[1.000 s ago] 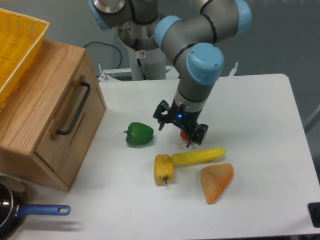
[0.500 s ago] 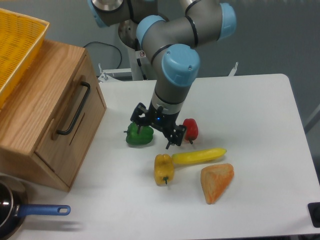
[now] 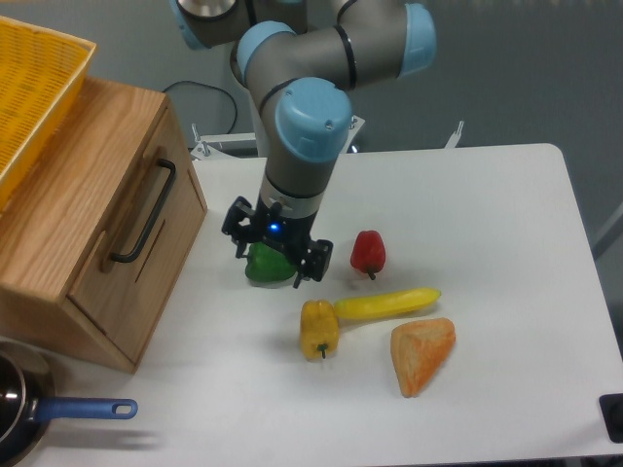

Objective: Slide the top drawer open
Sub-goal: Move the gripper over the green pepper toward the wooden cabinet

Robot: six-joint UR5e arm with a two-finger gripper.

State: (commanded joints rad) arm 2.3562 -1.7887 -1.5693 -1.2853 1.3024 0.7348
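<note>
The top drawer is the light-oak front of the wooden box at the left, closed, with a long black bar handle on it. My gripper hangs over the table to the right of the drawer, above the green pepper. Its two fingers point down and stand apart, open and empty. A gap of bare table lies between the gripper and the handle.
A yellow basket sits on top of the wooden box. A red pepper, a banana, a yellow pepper and an orange wedge lie right of the gripper. A blue-handled pan sits at the front left.
The gripper has moved left across the table, from beside the red pepper to above the green pepper, nearer the drawer. The red pepper is now uncovered.
</note>
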